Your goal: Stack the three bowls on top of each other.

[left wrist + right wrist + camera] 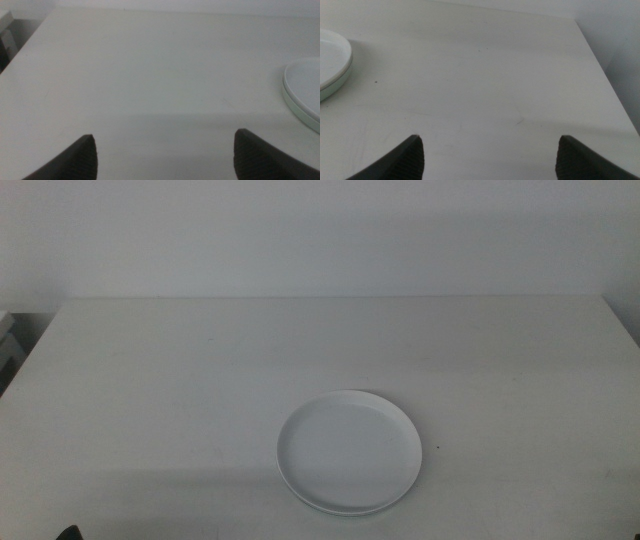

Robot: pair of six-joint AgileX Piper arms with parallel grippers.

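Note:
A white bowl (348,445) lies on top of a stack at the front middle of the table. A second rim shows just under it (335,507). In the left wrist view the white bowl (306,82) sits on a pale mint green bowl (296,108). The right wrist view shows the same white bowl (329,55) on the green rim (341,79). A grey bowl is hidden or out of view. My left gripper (165,136) is open and empty, left of the stack. My right gripper (490,137) is open and empty, right of the stack. Both are raised near the table's front edge.
The white table (180,380) reaches back to a pale wall. A dark tip of the left arm (68,532) shows at the bottom edge. A pale piece of furniture (8,345) stands beyond the table's left edge.

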